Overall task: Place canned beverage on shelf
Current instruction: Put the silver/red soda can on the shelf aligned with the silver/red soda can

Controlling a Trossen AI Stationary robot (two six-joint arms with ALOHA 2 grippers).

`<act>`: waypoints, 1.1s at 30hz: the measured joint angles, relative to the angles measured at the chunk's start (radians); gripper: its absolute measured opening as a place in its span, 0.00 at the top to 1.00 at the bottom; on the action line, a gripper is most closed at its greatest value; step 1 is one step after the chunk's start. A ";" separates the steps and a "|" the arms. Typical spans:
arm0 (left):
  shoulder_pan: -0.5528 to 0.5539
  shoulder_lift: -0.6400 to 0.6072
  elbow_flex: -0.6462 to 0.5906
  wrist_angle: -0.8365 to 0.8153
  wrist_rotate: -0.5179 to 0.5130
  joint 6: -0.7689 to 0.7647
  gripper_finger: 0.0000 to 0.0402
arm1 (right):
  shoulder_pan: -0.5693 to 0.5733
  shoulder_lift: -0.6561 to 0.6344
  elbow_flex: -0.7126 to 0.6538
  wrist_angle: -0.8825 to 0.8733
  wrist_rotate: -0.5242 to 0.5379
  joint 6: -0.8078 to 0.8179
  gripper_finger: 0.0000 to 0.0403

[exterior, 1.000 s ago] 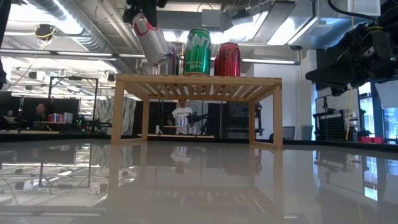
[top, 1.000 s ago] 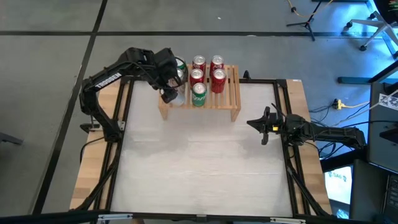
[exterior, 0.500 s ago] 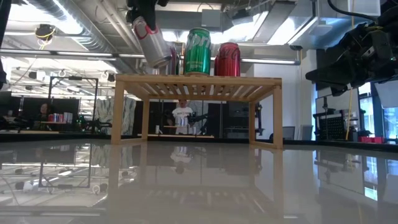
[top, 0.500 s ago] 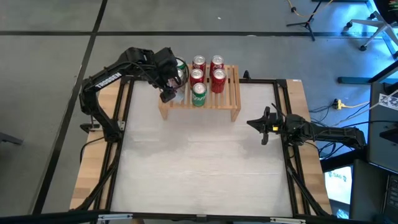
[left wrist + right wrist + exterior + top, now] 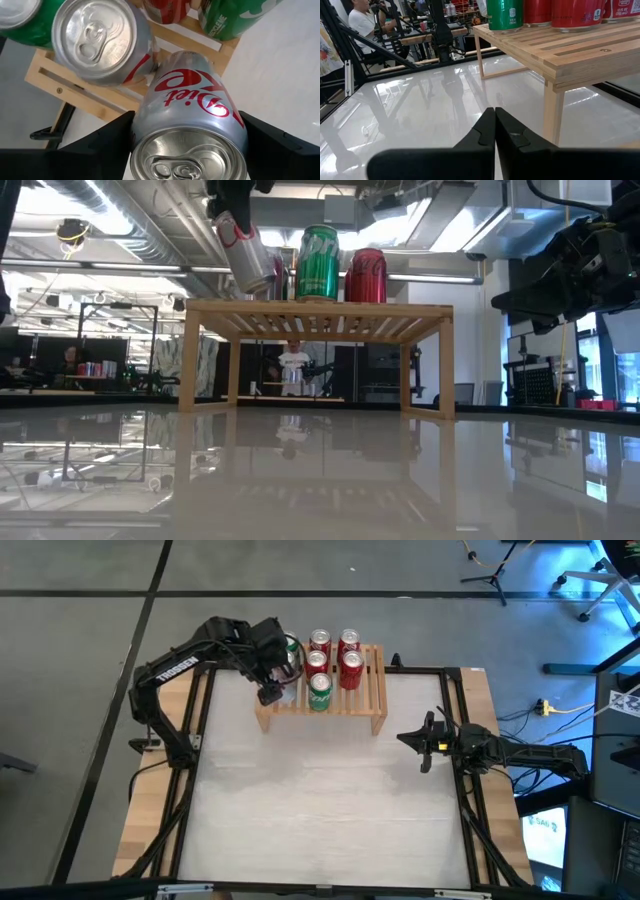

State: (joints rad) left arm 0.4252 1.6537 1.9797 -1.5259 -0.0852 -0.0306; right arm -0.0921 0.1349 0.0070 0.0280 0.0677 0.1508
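A silver Diet Coke can (image 5: 190, 115) hangs tilted over the left end of the light wooden shelf (image 5: 352, 698), with my left gripper (image 5: 187, 145) holding it. In the low view the can (image 5: 246, 252) leans, lid end up, and its lower end is a little above the slats. On the shelf stand red cans (image 5: 349, 666), green cans (image 5: 319, 690) and another silver can (image 5: 95, 42). My right gripper (image 5: 495, 125) waits shut over the table's right side (image 5: 405, 737), clear of everything. My left gripper pinches the can's side wall (image 5: 142, 132) between its two fingers (image 5: 107, 142), close to the lid end. The fingers come steeply from above, one on each side of the can. The can hangs tilted below them, clear of the shelf.
The shelf stands at the far middle of the white table (image 5: 320, 800). The slats at the shelf's right end (image 5: 377, 670) are bare. Black frame rails (image 5: 468, 790) run along the table's sides. People sit in the room beyond the table (image 5: 362, 25).
My left gripper has turned a little at the wrist while staying over the shelf's left end. The held can has shifted slightly with it and still hangs tilted above the slats.
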 joint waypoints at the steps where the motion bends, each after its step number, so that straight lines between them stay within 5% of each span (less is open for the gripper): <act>1: 0.000 0.005 0.000 0.003 0.002 0.006 0.28 | 0.000 0.000 0.000 0.000 0.000 0.000 0.99; 24: 0.000 0.062 0.000 -0.007 -0.007 0.045 0.28 | 0.000 0.000 0.000 0.000 0.000 0.000 0.99; 33: 0.000 0.062 0.000 -0.005 -0.010 0.061 0.20 | 0.000 0.000 0.000 0.000 0.000 0.000 0.99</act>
State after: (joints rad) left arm 0.4252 1.7157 1.9797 -1.5307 -0.0952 0.0299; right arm -0.0921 0.1349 0.0067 0.0280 0.0673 0.1509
